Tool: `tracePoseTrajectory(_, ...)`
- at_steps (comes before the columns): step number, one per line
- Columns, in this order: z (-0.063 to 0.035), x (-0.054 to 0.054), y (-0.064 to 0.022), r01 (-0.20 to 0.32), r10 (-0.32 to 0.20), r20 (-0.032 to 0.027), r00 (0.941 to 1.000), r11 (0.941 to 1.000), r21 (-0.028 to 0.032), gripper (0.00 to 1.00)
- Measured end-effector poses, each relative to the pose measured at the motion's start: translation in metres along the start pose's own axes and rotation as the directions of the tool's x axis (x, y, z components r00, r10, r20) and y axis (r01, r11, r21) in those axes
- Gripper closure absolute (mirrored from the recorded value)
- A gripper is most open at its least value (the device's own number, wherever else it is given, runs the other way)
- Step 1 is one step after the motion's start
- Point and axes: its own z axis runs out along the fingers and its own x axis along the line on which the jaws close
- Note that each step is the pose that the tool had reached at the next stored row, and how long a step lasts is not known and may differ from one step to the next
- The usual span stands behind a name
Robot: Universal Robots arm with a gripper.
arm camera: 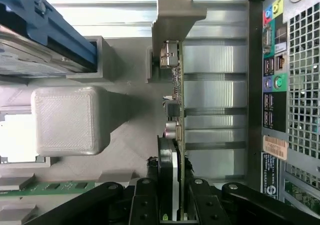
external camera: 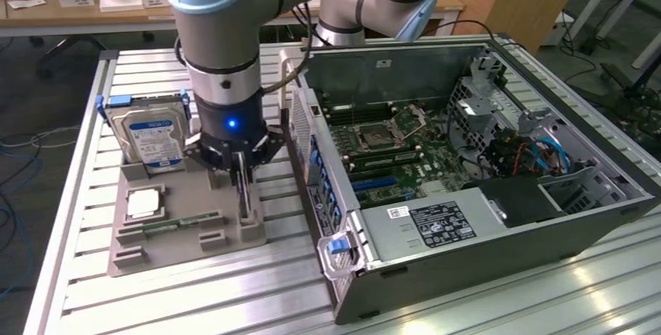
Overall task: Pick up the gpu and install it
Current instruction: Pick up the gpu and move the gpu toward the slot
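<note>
Gpu point(external camera: 244, 199) stands on edge in a slot of the grey tray point(external camera: 196, 192), leaving its upper edge free for a pinch. Gripper point(arm camera: 175, 185) is drawn narrow, fingers pressed to both faces of the card, apparently gripping it. In the exterior view the tray also holds a hard drive point(external camera: 150, 138) upright at 11 o'clock of the gpu and a memory stick point(external camera: 181, 224) at 8; the open case point(external camera: 444, 273) lies at 3

Bright, even overhead light falls on the aluminium table point(external camera: 578, 288), which throws pale glare beside the computer case point(external camera: 496, 234), whose interior is dim. In the wrist view the table slats wash out to white, the gripper point(arm camera: 176, 185) clamped on the gpu point(arm camera: 174, 107) is dark, and the grey block point(arm camera: 65, 120) casts a soft shadow.
</note>
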Motion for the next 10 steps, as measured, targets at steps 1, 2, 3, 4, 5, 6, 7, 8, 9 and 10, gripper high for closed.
tracePoseTrajectory(1, -0.0035, 0.0, 0.0001, 0.0, 0.0, -0.0002, 1.0, 1.0, 0.0, 0.72)
tracePoseTrajectory(2, -0.0067, 0.0, 0.0003, 0.0, 0.0, 0.0003, 1.0, 1.0, -0.0004, 0.72)
tracePoseTrajectory(3, -0.0101, 0.0, 0.0003, 0.0, 0.0, 0.0, 1.0, 1.0, -0.0002, 0.72)
tracePoseTrajectory(4, -0.0133, 0.0, 0.0005, 0.0, 0.0, 0.0001, 1.0, 1.0, -0.0004, 0.72)
tracePoseTrajectory(5, -0.0165, 0.0, 0.0006, 0.0, 0.0, 0.0002, 1.0, 1.0, -0.0006, 0.72)
tracePoseTrajectory(6, -0.0195, 0.0, 0.0008, 0.0, 0.0, 0.0, 1.0, 1.0, -0.0005, 0.72)
tracePoseTrajectory(7, -0.0226, 0.0, 0.0009, 0.0, 0.0, 0.0, 1.0, 1.0, -0.0005, 0.72)
tracePoseTrajectory(8, -0.0257, 0.0, 0.001, 0.0, 0.0, 0.0001, 1.0, 1.0, -0.0005, 0.72)
tracePoseTrajectory(9, -0.0282, 0.0, 0.0011, 0.0, 0.0, 0.0, 1.0, 1.0, -0.0005, 0.72)
tracePoseTrajectory(10, -0.0304, 0.0, 0.0012, 0.0, 0.0, 0.0001, 1.0, 1.0, -0.0005, 0.72)
